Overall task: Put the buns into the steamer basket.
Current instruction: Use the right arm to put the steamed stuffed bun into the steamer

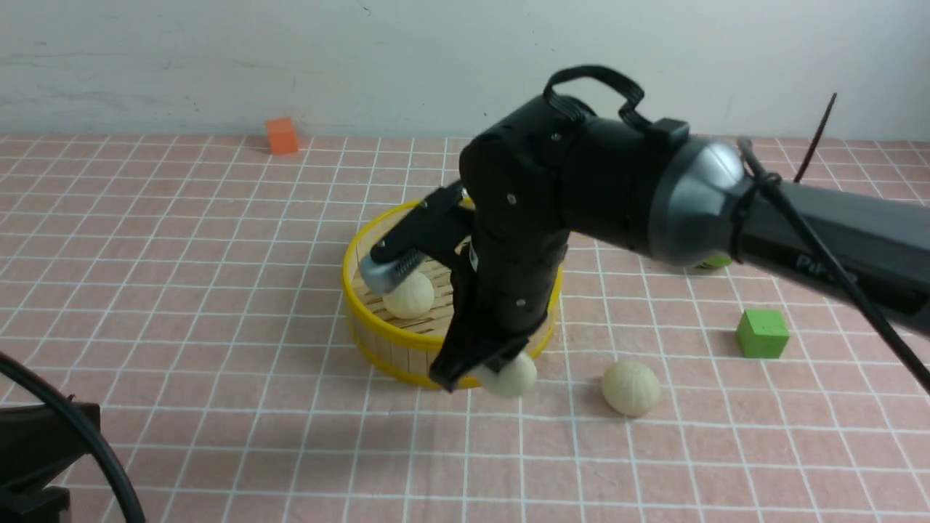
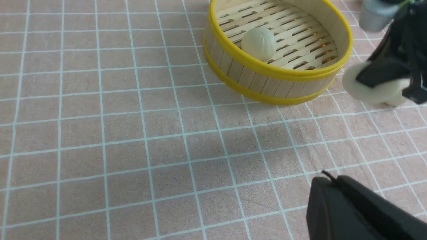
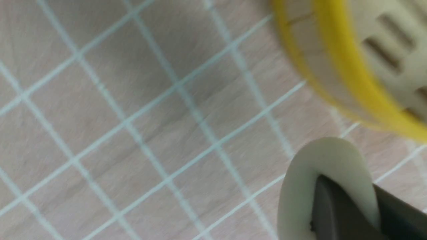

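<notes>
The right arm (image 1: 523, 218) hides much of the steamer basket (image 1: 396, 356).

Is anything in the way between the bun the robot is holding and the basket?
Only the wall of the basket. The right gripper holds the bun just outside it, beside the near wall, so the bun must go over the yellow rim. A second bun sits inside, but bare floor shows beside it.

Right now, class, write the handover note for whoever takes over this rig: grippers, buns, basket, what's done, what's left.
Right gripper: shut on one cream-white pleated bun, just outside the near wall of the round bamboo-slat steamer basket with yellow rims.
Left gripper: empty and idle.
Done: second bun lies inside the basket.
Left: drop in the held bun, then fetch the third bun from the pink checked tablecloth, right of the basket.
</notes>
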Robot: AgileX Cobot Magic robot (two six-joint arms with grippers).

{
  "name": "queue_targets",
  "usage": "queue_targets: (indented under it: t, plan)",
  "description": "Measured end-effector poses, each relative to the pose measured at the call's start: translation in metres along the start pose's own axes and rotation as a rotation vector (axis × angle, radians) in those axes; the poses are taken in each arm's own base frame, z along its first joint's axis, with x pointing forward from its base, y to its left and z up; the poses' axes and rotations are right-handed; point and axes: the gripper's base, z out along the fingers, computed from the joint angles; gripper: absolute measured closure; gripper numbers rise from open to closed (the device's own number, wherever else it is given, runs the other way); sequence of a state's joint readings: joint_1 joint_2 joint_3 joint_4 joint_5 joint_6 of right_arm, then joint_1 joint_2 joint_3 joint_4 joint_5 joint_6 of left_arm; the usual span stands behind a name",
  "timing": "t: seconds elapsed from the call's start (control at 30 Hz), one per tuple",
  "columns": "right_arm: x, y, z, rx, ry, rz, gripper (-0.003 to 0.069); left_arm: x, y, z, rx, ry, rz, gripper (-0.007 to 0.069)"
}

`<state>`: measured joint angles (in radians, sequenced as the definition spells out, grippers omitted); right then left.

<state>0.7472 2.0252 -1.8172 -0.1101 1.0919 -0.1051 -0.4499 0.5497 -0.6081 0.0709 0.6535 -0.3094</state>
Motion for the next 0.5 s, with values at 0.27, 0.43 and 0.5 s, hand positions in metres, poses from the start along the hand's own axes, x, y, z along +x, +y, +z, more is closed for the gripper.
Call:
queue_targets:
  t: [0.27, 0.43, 0.5]
  plan:
    - [-0.029, -0.028, 0.009, 0.098, -0.161, 0.058, 0.0612, 0.000, 0.000, 0.000, 0.000, 0.000, 0.000, 0.0608]
    - [-0.028, -0.048, 0.056, 0.096, -0.142, 0.166, 0.0465, 0.001, 0.000, 0.000, -0.003, 0.009, 0.000, 0.0605]
    - [-0.026, -0.051, 0.068, 0.085, -0.127, 0.207, 0.0377, 0.001, 0.000, 0.000, -0.004, 0.014, 0.000, 0.0603]
